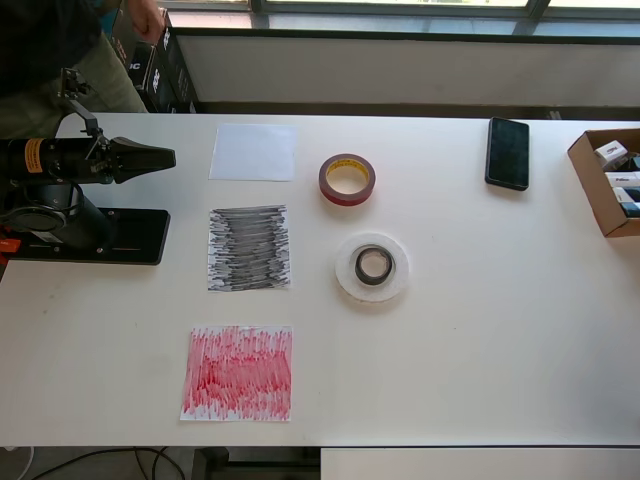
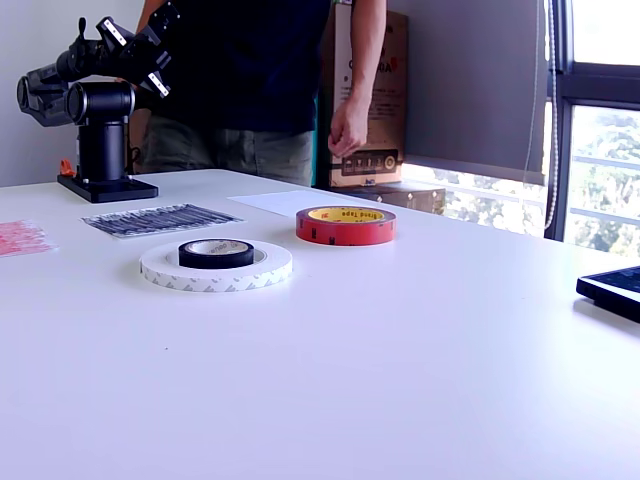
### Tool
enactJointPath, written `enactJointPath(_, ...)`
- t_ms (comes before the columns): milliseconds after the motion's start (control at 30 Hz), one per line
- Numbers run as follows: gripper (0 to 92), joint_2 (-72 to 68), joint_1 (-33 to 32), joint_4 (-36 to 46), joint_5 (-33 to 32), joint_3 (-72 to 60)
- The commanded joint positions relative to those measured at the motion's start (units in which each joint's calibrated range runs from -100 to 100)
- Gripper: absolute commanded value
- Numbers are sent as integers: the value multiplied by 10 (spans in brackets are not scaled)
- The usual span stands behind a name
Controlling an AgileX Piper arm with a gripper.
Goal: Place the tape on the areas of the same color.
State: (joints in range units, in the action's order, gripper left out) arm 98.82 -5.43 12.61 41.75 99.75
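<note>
The red roll lies flat on the bare table, right of the white sheet in the overhead view. The white ring lies right of the black-scribbled sheet. The black roll sits in the ring's hole. The red-scribbled sheet is bare. My gripper hangs folded over the arm's base, left of the sheets in the overhead view. Its jaws look shut and hold nothing.
The arm's black base plate is fixed at the overhead view's left. A black phone and a cardboard box of small items lie at that view's right. A person stands behind the table near the arm.
</note>
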Motion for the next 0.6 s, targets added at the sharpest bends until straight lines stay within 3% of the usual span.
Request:
enactJointPath(0,0,4,2,0,-3,-5)
enactJointPath(567,0,3,-4,7,-49,-64)
